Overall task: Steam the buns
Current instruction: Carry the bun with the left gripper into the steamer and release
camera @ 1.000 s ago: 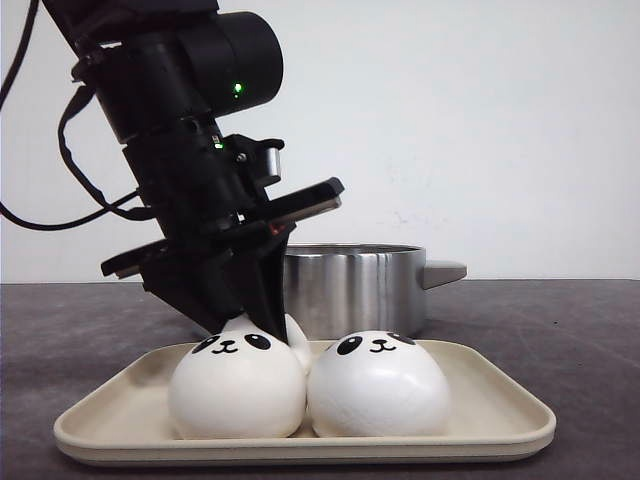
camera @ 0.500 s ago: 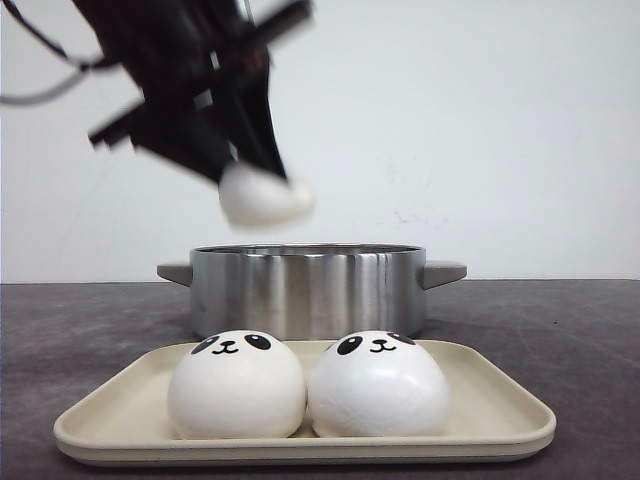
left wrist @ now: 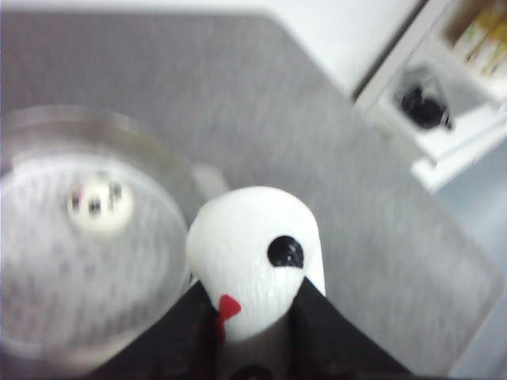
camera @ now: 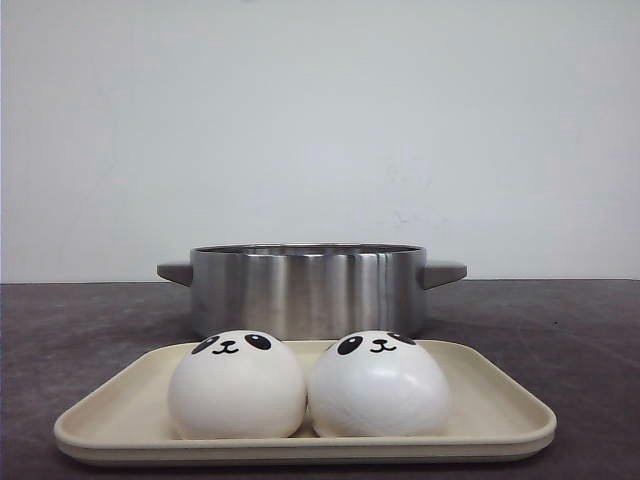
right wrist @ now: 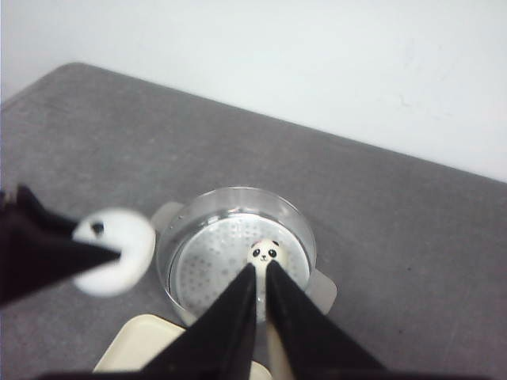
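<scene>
Two panda-faced white buns (camera: 236, 385) (camera: 377, 383) sit side by side on a beige tray (camera: 300, 442) in front of a steel pot (camera: 308, 290). Neither gripper shows in the front view. In the left wrist view my left gripper (left wrist: 253, 286) is shut on a third bun (left wrist: 249, 245), held in the air beside the pot (left wrist: 162, 162). A fourth bun (right wrist: 265, 253) lies inside the pot (right wrist: 238, 194) on its perforated insert. My right gripper (right wrist: 261, 267) is shut and empty, high above the pot. The left gripper with its bun (right wrist: 119, 249) shows beside the pot there too.
The grey table ends at a white wall behind the pot. The pot has two side handles (camera: 445, 272). A white shelf unit (left wrist: 444, 95) stands beyond the table's edge in the left wrist view. A tray corner (right wrist: 142, 348) lies just below the pot.
My left gripper has lifted a bun off the tray from behind the two front buns and has risen out of the front view with it.
</scene>
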{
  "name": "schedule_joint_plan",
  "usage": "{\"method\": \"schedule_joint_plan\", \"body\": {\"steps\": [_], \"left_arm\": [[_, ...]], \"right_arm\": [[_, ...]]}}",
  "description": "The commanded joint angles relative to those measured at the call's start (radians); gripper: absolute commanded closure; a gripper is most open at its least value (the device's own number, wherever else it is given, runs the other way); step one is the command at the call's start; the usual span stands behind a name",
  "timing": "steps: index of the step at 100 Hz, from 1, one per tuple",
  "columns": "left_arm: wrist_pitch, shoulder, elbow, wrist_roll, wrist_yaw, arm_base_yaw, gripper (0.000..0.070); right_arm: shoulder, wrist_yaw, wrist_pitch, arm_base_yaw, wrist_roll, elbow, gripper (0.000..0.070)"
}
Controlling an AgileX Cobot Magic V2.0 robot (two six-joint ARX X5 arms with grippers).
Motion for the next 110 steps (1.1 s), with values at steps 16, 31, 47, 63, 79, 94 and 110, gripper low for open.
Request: {"method": "schedule_joint_plan", "body": {"steps": [16,31,47,63,79,94,110], "left_arm": [[0.011,0.150,0.172,0.069,-0.047,0.048,0.0697],[0.017,0.294,0.225,0.072,-0.047,0.091,0.0697],[0.045,0.467,0.247,0.071,-0.062,0.132,0.0697],[0.085,0.617,0.248,0.067,-0.069,0.161,0.0697],[0.111,0.714,0.248,0.068,-0.092,0.177,0.0697],[0.152,0.782,0.248,0.072,-0.125,0.196,0.0697],[0.187,0.833,0.248,0.067,-0.125,0.215,0.0655]], "right_arm": [[0.009,0.005,0.013,0.012,-0.005,0.016,0.0687],[0.009,0.005,0.010,0.012,-0.005,0.016,0.0687],[0.009,0.033,0.010,0.012,-0.005,0.014,0.0688],[0.009,0.035,0.010,0.011,-0.005,0.014,0.0687],[0.009,0.034,0.007,0.011,-0.004,0.014,0.0687],[0.009,0.033,0.001,0.011,0.004,0.014,0.0687],[0.009,0.025,-0.014,0.011,0.023,0.014,0.0687]]}}
